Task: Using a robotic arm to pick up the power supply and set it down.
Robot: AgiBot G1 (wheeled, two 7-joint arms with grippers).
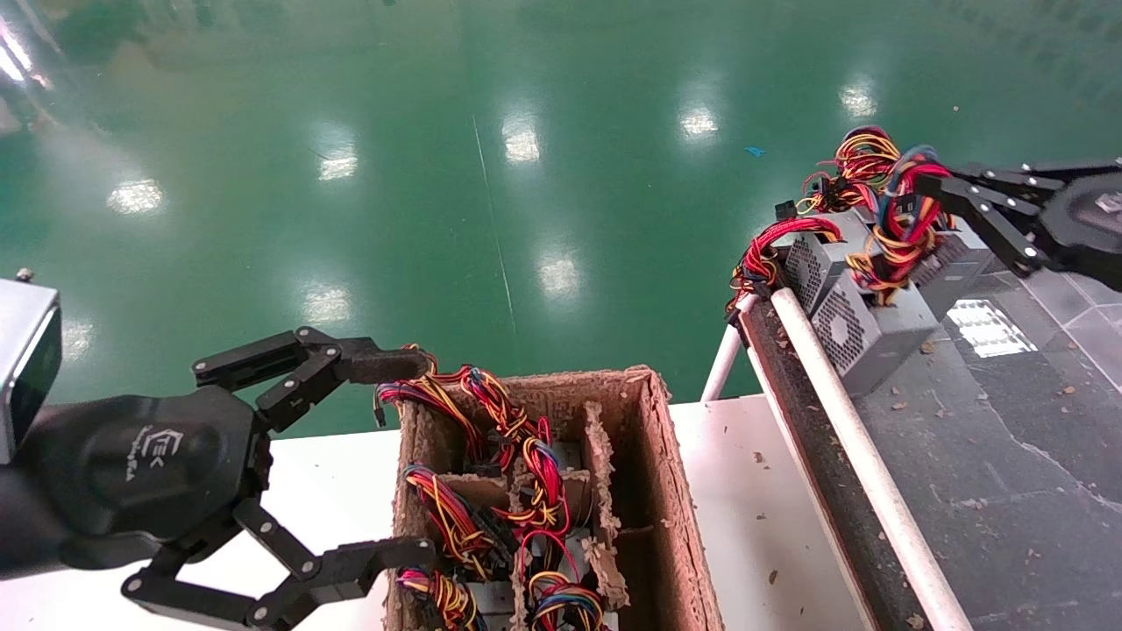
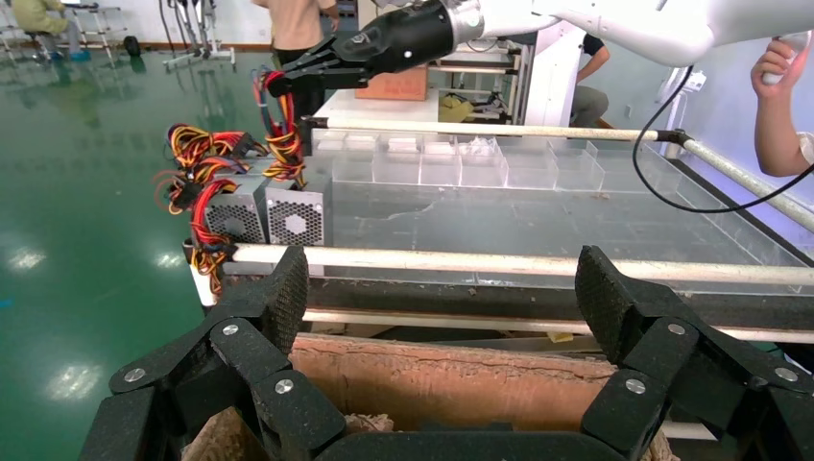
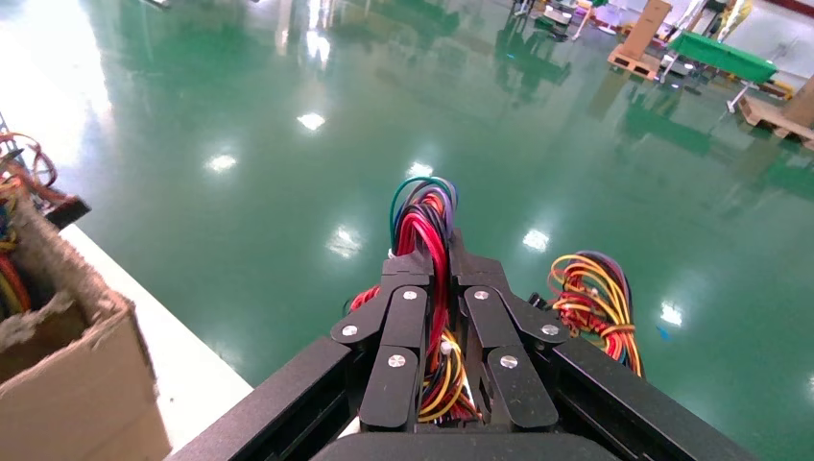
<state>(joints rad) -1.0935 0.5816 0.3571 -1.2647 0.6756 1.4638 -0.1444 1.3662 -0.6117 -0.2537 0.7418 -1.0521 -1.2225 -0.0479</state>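
A grey power supply [image 1: 877, 337] with a fan grille [image 2: 296, 222] rests at the far end of a dark work surface [image 1: 1008, 421]. Its red, yellow and blue wire bundle [image 1: 903, 223] rises from it. The robotic arm's right gripper [image 1: 925, 188] is shut on that bundle; in the right wrist view the wires [image 3: 432, 288] run between the closed fingers [image 3: 403, 331]. The left wrist view shows this gripper [image 2: 288, 82] above the grey power supplies. My left gripper [image 1: 412, 457] hangs open over the near left edge of a cardboard box [image 1: 666, 491], holding nothing [image 2: 443, 288].
A second grey supply [image 1: 820, 254] stands just beyond the held one. The cardboard box holds several more wired units [image 1: 491, 508] between dividers. A white rail [image 1: 841, 421] edges the dark surface. A white table [image 1: 754, 491] lies beneath the box. A person's arm [image 2: 782, 106] shows beyond.
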